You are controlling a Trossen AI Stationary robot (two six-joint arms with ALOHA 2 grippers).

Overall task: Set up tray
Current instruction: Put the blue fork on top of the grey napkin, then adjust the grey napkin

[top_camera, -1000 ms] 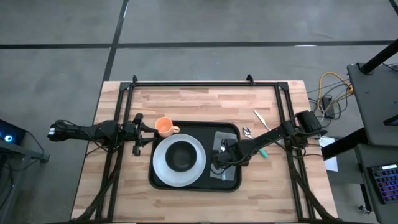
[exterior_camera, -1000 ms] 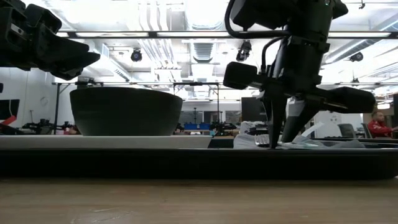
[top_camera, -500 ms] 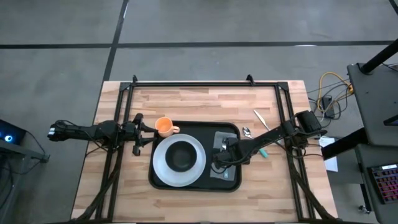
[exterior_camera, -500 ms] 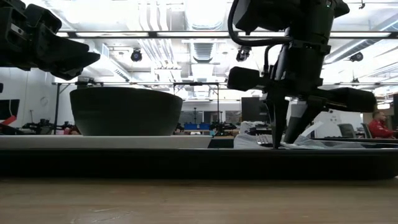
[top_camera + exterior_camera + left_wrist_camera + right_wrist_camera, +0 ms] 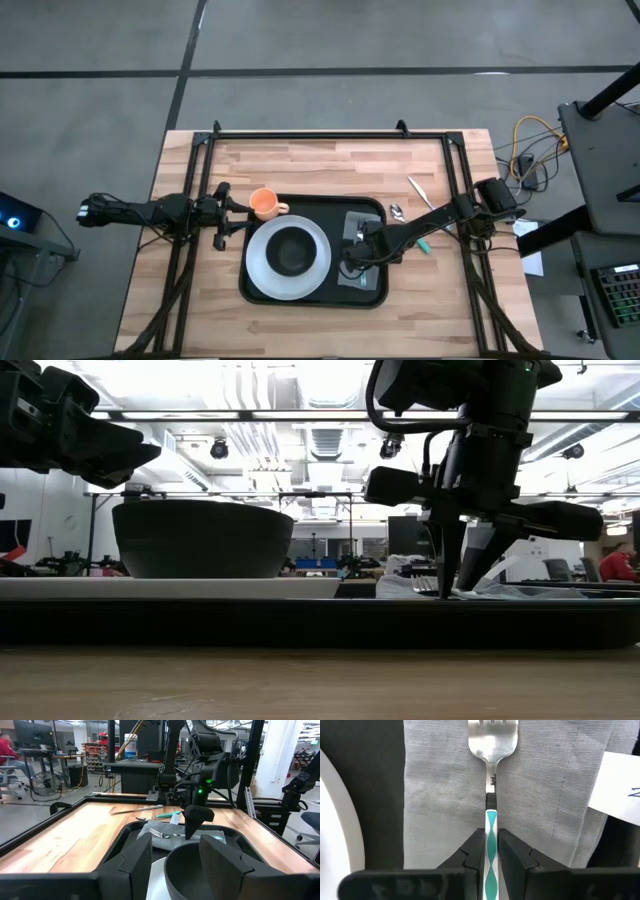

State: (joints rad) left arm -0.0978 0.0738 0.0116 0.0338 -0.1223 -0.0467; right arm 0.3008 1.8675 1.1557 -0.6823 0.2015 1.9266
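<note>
Tray (image 5: 262, 283) sits mid-table, long axis running left to right. Right gripper (image 5: 491, 851), fingers clamped on a fork (image 5: 491, 750), holds it over the grey napkin (image 5: 445, 795) at the tray's right edge. Left gripper (image 5: 224, 213) waits beside the tray's left edge, fingers apart.

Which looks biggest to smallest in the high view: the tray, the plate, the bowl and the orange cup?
1. Tray, widest by far.
2. Plate, round and white, lying on the tray.
3. Bowl, dark, sitting on the plate.
4. Orange cup, smallest, in the tray's far left corner.
</note>
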